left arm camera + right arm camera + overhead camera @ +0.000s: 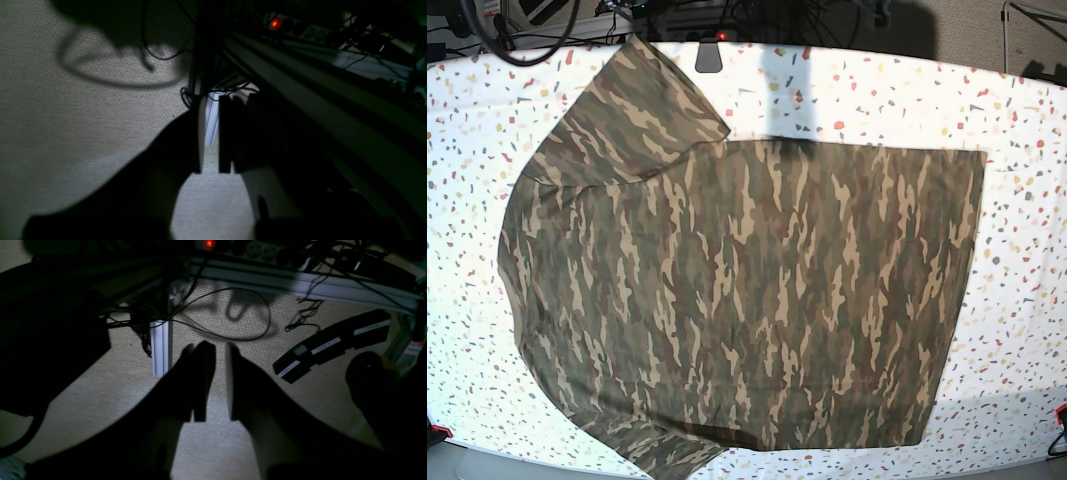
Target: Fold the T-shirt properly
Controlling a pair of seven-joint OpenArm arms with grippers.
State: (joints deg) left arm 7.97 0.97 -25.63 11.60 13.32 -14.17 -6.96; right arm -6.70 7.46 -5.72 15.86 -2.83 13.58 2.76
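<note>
Base view: flat camouflage T-shirt (747, 300)

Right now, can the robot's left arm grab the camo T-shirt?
Probably not straight away. The T-shirt lies spread flat on the speckled table, uncovered, but no arm appears above it. The left gripper hangs over carpet beside a metal frame rail, so it must travel first.

The base view looks straight down on the table (1027, 150); both wrist views face the floor (213, 446), sharing its aluminium frame (161, 346).
</note>
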